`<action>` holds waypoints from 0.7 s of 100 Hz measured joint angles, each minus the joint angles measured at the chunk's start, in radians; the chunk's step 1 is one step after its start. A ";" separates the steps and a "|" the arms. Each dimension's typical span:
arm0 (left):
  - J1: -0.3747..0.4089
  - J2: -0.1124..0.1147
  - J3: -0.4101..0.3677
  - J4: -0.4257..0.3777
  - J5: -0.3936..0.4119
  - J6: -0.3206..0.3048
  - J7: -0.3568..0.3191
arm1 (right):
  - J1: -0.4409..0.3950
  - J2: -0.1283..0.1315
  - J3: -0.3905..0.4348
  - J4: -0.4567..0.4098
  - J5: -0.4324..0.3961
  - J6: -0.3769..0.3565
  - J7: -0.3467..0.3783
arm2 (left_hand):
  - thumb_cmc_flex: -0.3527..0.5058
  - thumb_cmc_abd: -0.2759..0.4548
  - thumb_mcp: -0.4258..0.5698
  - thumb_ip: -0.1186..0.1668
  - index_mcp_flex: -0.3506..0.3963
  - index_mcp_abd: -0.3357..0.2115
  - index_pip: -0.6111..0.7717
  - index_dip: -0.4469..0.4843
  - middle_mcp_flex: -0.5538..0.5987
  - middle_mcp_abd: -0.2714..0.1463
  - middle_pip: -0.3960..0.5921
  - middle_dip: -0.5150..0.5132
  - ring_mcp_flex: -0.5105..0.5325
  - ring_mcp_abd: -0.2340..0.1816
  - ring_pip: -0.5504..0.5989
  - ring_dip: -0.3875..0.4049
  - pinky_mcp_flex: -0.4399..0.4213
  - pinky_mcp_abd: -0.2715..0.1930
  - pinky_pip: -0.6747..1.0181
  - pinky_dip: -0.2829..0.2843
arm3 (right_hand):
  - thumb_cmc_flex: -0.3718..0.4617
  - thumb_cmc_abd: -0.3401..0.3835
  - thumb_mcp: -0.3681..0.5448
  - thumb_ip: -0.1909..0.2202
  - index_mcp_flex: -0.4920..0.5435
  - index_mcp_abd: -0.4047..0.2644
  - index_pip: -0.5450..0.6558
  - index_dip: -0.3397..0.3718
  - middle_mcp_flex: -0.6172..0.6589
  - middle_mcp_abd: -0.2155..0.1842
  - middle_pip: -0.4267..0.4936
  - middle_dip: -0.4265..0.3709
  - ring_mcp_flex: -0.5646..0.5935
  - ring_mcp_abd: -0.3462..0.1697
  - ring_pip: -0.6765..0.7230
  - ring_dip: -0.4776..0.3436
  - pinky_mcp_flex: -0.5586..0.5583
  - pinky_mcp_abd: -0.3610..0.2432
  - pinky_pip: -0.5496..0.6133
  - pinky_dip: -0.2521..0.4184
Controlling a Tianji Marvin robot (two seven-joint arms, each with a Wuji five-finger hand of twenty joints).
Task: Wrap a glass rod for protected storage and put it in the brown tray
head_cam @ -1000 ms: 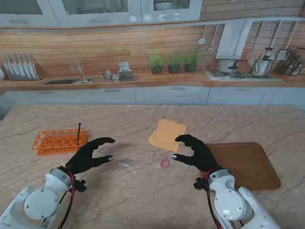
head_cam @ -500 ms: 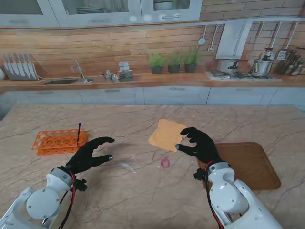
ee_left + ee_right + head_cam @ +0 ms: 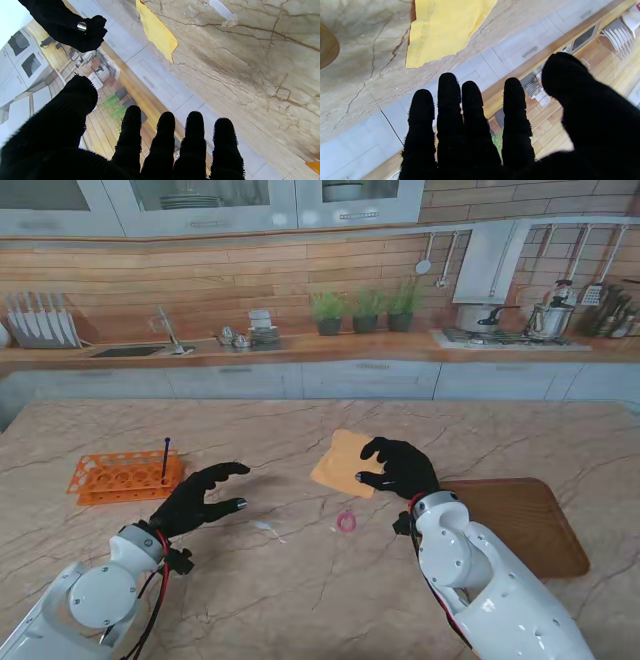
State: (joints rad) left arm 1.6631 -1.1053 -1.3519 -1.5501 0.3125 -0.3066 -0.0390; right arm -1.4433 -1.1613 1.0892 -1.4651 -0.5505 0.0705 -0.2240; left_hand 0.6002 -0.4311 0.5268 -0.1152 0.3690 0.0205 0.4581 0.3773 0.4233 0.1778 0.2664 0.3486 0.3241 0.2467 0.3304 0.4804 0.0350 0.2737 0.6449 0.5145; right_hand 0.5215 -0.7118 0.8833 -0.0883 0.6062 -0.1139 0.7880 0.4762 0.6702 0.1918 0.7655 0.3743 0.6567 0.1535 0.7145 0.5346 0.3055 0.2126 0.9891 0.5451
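Now, from the left edge of the table: an orange rack (image 3: 125,476) with a dark stick standing in it, then the left hand (image 3: 203,498), fingers spread, holding nothing. Just right of it lies something pale and thin (image 3: 266,527), probably the glass rod, though it's too small to be sure. The right hand (image 3: 398,468) hovers over the yellow cloth (image 3: 345,461), fingers loosely curled, gripping nothing. Best bet: pinch one cloth corner cleanly. The brown tray (image 3: 520,525) waits by the right edge.
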 measured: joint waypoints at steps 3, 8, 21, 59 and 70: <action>-0.001 -0.001 0.006 0.001 -0.002 0.011 0.007 | 0.008 0.000 -0.009 0.010 -0.003 0.000 -0.001 | 0.000 0.000 0.012 0.000 0.000 0.000 0.000 0.008 0.011 0.000 0.008 0.004 0.002 0.000 0.029 0.025 0.009 0.000 0.052 0.022 | 0.000 0.000 0.000 0.000 0.000 0.000 0.000 0.000 0.000 0.000 0.000 0.000 0.000 0.001 0.002 0.000 0.000 0.000 0.001 0.000; -0.006 -0.002 0.021 0.004 -0.007 0.032 0.020 | 0.018 0.000 -0.022 0.024 -0.004 0.000 -0.005 | 0.000 0.000 0.019 0.000 0.000 0.001 0.000 0.010 0.011 0.000 0.019 0.017 0.018 0.002 0.077 0.061 0.015 0.000 0.123 0.056 | 0.000 0.000 0.000 0.000 0.000 0.000 0.000 0.000 0.000 0.000 0.001 0.000 0.000 0.001 0.002 0.000 0.000 0.000 0.002 0.000; -0.023 -0.006 0.056 0.015 -0.037 0.056 0.010 | 0.036 -0.003 -0.055 0.056 -0.016 0.001 -0.044 | 0.000 0.000 0.030 0.000 0.000 0.001 0.008 0.010 0.012 0.000 0.025 0.026 0.018 0.003 0.115 0.088 0.017 0.000 0.185 0.081 | 0.000 0.000 0.000 0.000 0.016 0.000 0.007 0.000 0.011 0.000 0.037 0.019 0.037 0.002 0.054 0.030 0.001 0.000 0.031 -0.001; -0.016 -0.014 0.046 0.012 -0.028 0.056 0.006 | 0.249 -0.012 -0.268 0.321 -0.130 -0.027 -0.108 | 0.000 0.000 0.030 0.000 0.000 0.001 0.009 0.010 0.012 0.000 0.025 0.032 0.018 0.003 0.122 0.090 0.018 0.000 0.187 0.081 | -0.011 -0.011 0.009 -0.002 0.041 0.003 0.045 0.021 0.011 0.033 0.227 0.095 0.037 0.009 0.310 0.145 0.007 0.000 0.194 0.031; -0.009 -0.015 0.036 0.014 -0.028 0.049 0.012 | 0.312 -0.023 -0.327 0.390 -0.130 -0.025 -0.120 | 0.000 0.000 0.030 0.000 0.000 0.001 0.009 0.010 0.012 0.000 0.025 0.033 0.030 0.003 0.122 0.090 0.018 0.000 0.189 0.081 | -0.011 -0.011 0.011 -0.002 0.041 0.003 0.045 0.022 0.011 0.034 0.245 0.100 0.037 0.009 0.332 0.157 0.013 0.000 0.210 0.033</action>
State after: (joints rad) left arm 1.6539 -1.1202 -1.3155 -1.5364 0.2844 -0.2574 -0.0275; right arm -1.1315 -1.1843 0.7622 -1.0749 -0.6801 0.0458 -0.3436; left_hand 0.6003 -0.4311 0.5572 -0.1152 0.3694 0.0212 0.4672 0.3875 0.4349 0.1780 0.2918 0.3812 0.3545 0.2500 0.4522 0.5701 0.0526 0.2737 0.8343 0.5956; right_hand 0.5104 -0.7230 0.8943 -0.0900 0.6472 -0.1111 0.8332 0.4980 0.6808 0.2255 1.0102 0.4743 0.6938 0.1629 1.0470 0.6915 0.3183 0.2127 1.1990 0.5783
